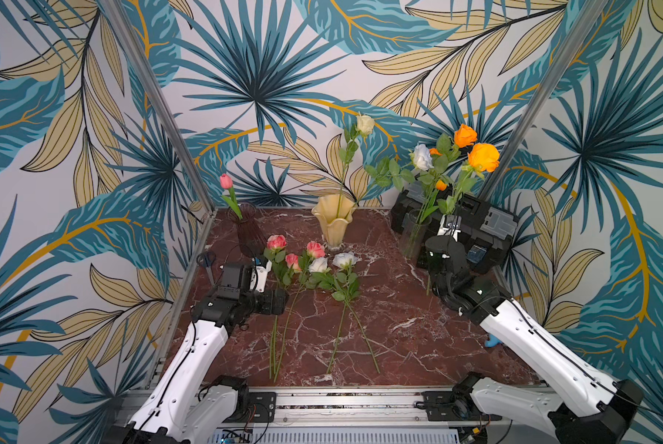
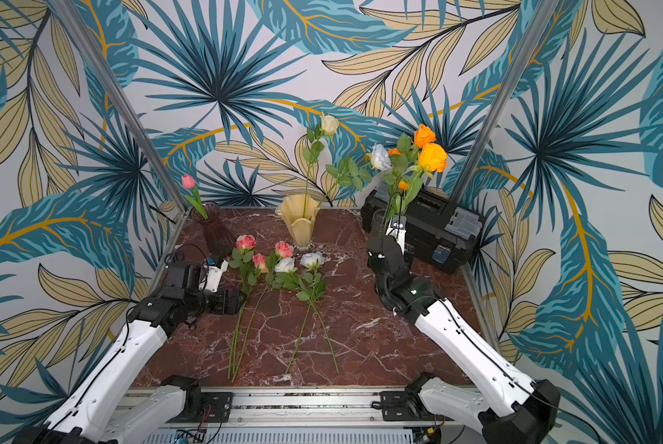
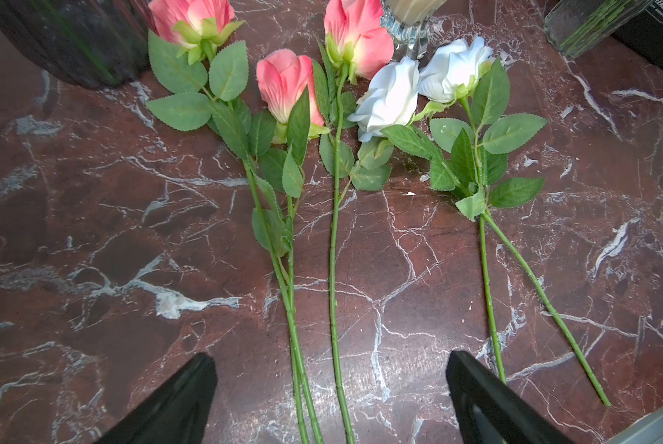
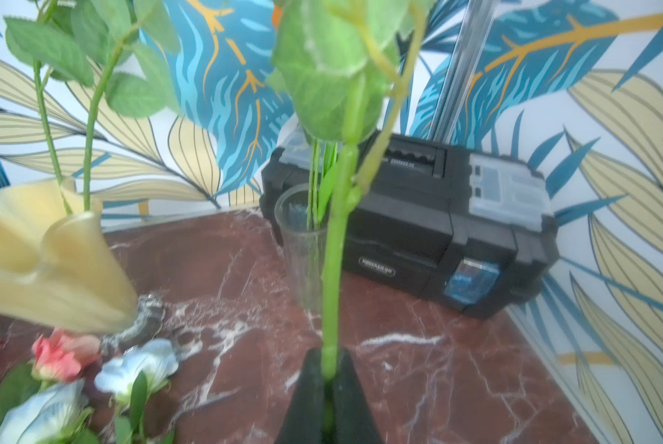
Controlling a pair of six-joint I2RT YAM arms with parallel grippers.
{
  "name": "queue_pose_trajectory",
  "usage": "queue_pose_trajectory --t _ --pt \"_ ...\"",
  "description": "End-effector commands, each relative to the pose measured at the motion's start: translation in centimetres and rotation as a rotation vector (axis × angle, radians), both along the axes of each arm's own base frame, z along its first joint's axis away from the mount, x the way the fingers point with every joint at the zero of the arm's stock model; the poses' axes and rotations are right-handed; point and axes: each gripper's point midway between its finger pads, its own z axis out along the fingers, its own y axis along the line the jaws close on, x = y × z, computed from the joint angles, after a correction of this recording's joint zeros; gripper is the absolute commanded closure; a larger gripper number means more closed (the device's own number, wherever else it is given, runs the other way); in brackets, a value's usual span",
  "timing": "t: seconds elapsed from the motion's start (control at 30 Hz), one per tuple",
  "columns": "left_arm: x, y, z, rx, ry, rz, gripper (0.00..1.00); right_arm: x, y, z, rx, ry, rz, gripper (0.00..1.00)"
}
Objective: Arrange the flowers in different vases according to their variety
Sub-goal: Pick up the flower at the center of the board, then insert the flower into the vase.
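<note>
Right wrist view: right pincer (image 4: 329,359) is pressed tight on a green stem (image 4: 335,238), pinching it low down, w/ the stem rising upright just in front of the clear vase (image 4: 303,246). Its orange rose (image 1: 483,157) shows in a top view, high above that vase. Stem looks to be outside the glass, not in it. The tail below the fingertips is hidden, so can't tell how much hangs under.

Clear vase already holds other orange blooms (image 1: 465,135) and stands close against the black toolbox (image 4: 437,215); touching or not, can't tell. Cream vase (image 1: 333,221), w/ white blooms (image 1: 365,123), is near the clear vase. Purple vase (image 1: 249,230), w/ one pink bud (image 1: 226,180), sits well apart from it. Three pink roses (image 3: 284,84) and two white roses (image 3: 391,96) lie flat on the surface (image 1: 399,315), also apart from the clear vase.

Left pincer (image 3: 330,355) is spread wide, empty, above the pink stems.

To do this step well, imo:
- Raise the stem til its tail clears the rim, centre it over the mouth, then lower straight.
- Watch the leaves vs the stems already inside. Narrow mouth and light glass, so a snag could tip it.
- Let go only once the tail sits deep enough that the heavy head won't lever it out.
</note>
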Motion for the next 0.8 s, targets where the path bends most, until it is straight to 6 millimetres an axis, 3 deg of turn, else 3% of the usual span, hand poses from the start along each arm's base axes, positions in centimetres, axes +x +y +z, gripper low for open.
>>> queue_pose_trajectory --t 0.0,0.13,0.33,0.6,0.77 --pt "0.4 -0.5 1.4 -0.014 -0.043 -0.028 0.01 2.9 -0.4 5.5 -0.014 -0.190 -0.028 1.00" --pt "0.4 -0.7 1.1 -0.021 -0.030 -0.036 0.01 5.9 -1.4 8.1 -0.019 -0.281 -0.071 1.00" --pt "0.2 -1.5 1.1 -0.055 -0.023 -0.067 0.01 9.9 -2.9 9.7 -0.001 -0.358 -0.111 1.00" --pt "0.3 -1.7 0.7 -0.063 -0.005 -0.077 0.01 14.4 -4.5 9.2 0.021 -0.388 -0.137 1.00" --pt "0.3 -1.6 0.6 -0.054 -0.001 -0.072 0.01 17.0 -4.9 6.9 0.023 -0.373 -0.137 1.00"
